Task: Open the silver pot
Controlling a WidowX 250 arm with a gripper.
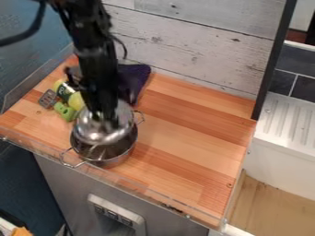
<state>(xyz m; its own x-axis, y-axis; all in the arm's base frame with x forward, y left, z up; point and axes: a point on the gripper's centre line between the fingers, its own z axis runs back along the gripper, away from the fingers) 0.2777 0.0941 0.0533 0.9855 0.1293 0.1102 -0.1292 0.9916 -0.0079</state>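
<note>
Showing gripper [108, 121] at shiny lid [98, 132], partly off silver pot [115, 159], with jaw state impossible to determine, near yellow item [59, 85] bearing dark, unreadable label [65, 91].

"What was the work surface made of?"

"Strips of light and reddish wood were seen in the counter top [184, 133], and its front edge was lined by a clear strip [123, 182]."

"And what was laid on it?"

"The silver pot [113, 160] was placed near that edge, at the camera view's left. Behind it, a dark purple item [137, 76], a grey slotted utensil [47, 98] and some green and yellow items [64, 111] were seen."
</note>
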